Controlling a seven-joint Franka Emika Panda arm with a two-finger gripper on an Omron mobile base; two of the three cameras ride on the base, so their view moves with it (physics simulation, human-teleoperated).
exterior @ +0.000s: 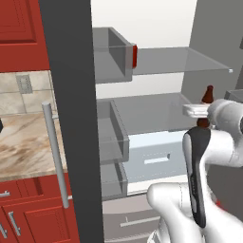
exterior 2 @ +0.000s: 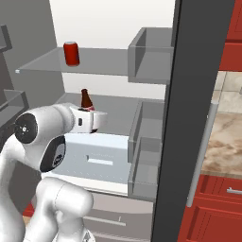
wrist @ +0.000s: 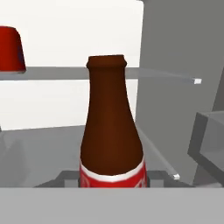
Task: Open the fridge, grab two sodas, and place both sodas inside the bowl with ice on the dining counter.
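Observation:
The fridge (exterior: 71, 95) stands open, and my arm reaches in over its middle shelf. My gripper (wrist: 112, 177) is shut on a brown glass bottle (wrist: 111, 127) with a red and white label, one finger against each side of its middle. From the right base view, the bottle (exterior 2: 85, 99) rises just above the white hand of the gripper (exterior 2: 87, 114). One red soda can (exterior 2: 71, 53) stands upright on the glass shelf above, up and to the left of the hand. A door bin half hides this can (exterior: 135, 55) in the left base view. The bowl and the dining counter are out of view.
Grey door bins (exterior 2: 149, 54) line the open door at three heights close beside the hand. A pale blue drawer (exterior: 152, 154) sits under the middle shelf. Red cabinets and a marbled wall countertop (exterior: 23, 142) lie beyond the door, whose bar handle (exterior: 54, 152) faces outward.

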